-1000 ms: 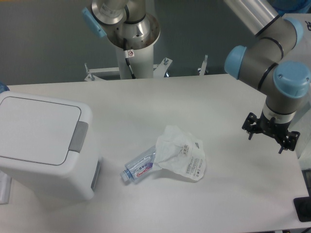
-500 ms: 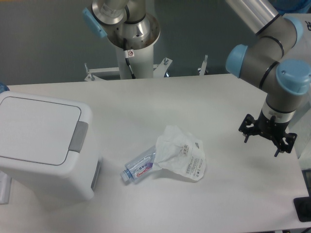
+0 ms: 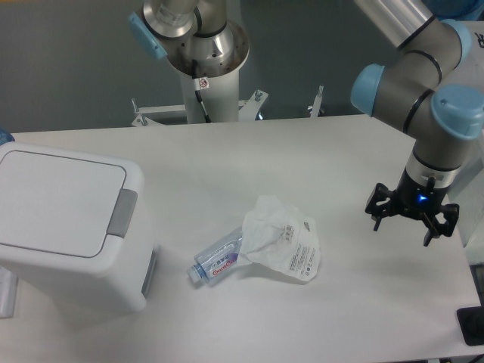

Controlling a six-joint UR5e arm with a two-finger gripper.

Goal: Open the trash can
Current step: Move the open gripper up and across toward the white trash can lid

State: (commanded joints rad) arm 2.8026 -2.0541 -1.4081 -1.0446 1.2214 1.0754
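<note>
The trash can [image 3: 68, 227] is a large white boxy bin at the left of the table. Its flat white lid [image 3: 53, 200] is shut, with a grey rectangular push button [image 3: 122, 214] at the lid's right edge. My gripper [image 3: 402, 224] hangs over the right side of the table, far from the bin. Its two black fingers are spread apart and hold nothing.
A crumpled white plastic bag [image 3: 281, 240] lies mid-table, with a small clear plastic bottle [image 3: 218, 259] partly under its left side. A second arm's base [image 3: 198, 45] stands behind the table. A black object [image 3: 472, 326] sits at the right edge.
My gripper has moved a little left and down and has turned at the wrist. The bin, bag and bottle have not moved.
</note>
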